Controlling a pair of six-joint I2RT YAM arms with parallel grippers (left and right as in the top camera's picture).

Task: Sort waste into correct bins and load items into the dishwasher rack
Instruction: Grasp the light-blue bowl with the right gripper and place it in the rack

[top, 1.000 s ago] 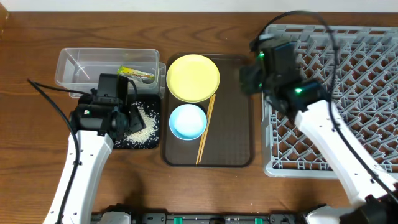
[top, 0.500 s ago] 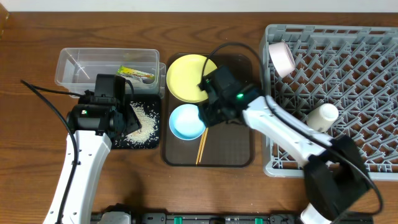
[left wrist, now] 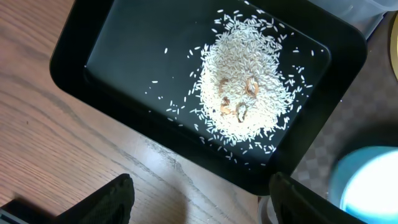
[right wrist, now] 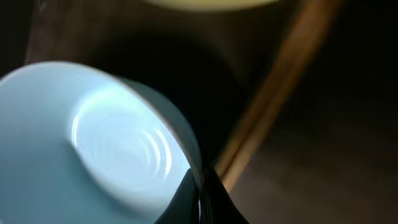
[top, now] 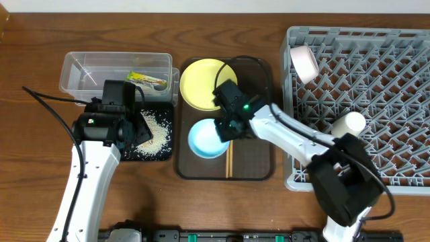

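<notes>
My right gripper is shut on the right rim of the light blue bowl, which sits tilted on the brown serving tray. In the right wrist view the jaws pinch the thin rim of the bowl, with the chopsticks just beside them. The yellow plate lies behind the bowl and the chopsticks to its right. My left gripper hangs open over the black tray of rice grains. The clear tub holds the green-and-yellow wrapper. The dishwasher rack holds a white bowl and a white cup.
The brown serving tray lies between the black tray and the rack. The right arm reaches from the rack's front across the serving tray. Bare wooden table shows in front of the trays and to the left.
The right arm swung left from the rack to the serving tray and shut on the blue bowl's rim. The bowl shifted slightly forward, and the chopsticks turned straighter. The left arm stayed put.
</notes>
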